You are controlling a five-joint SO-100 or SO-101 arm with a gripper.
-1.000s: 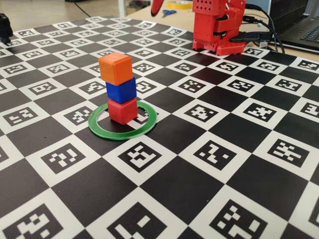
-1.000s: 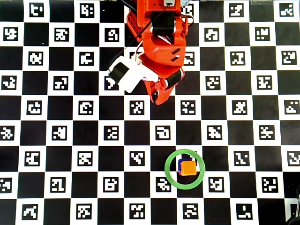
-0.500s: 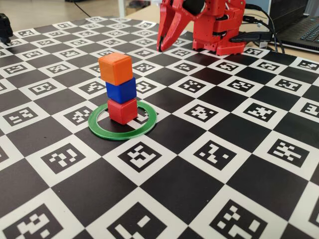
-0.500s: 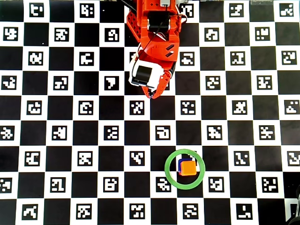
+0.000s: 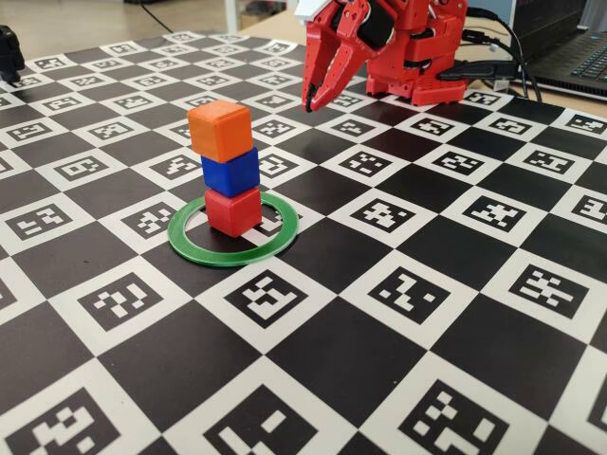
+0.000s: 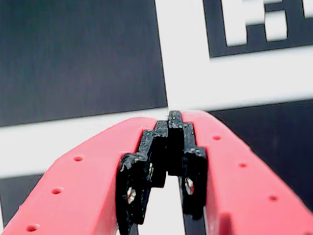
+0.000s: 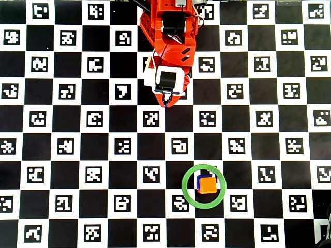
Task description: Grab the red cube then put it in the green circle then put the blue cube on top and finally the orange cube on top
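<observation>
The gripper (image 6: 175,117) is seen in the wrist view with its two red fingers brought together at the tips, nothing held between them, and only the black and white board (image 6: 88,54) below. In the fixed view the gripper (image 5: 311,102) is pointed down at the far side of the board, close to the arm's base (image 5: 417,57), with its tips just above the surface. In the overhead view it (image 7: 166,104) is found near the top centre.

The stack is judged complete. The red cube (image 5: 232,210) sits inside the green circle (image 5: 234,230), around the ring's middle in the fixed view; the blue cube (image 5: 230,172) rests on it and the orange cube (image 5: 220,130) is on top. The cubes are turned slightly against one another, and the orange one overhangs a little to the left.

What could go wrong from here is thought slight. The tower is narrow and not squarely aligned, so a knock to the table or a low sweep of the arm toward the near side could topple it. The downward-pointing tips could also catch the board if lowered further.

Relative to the gripper, the stack lies well apart: nearer the camera and to the left in the fixed view, lower and to the right in the overhead view, where only the orange cube (image 7: 208,185) and a sliver of blue are shown inside the ring (image 7: 187,175).
</observation>
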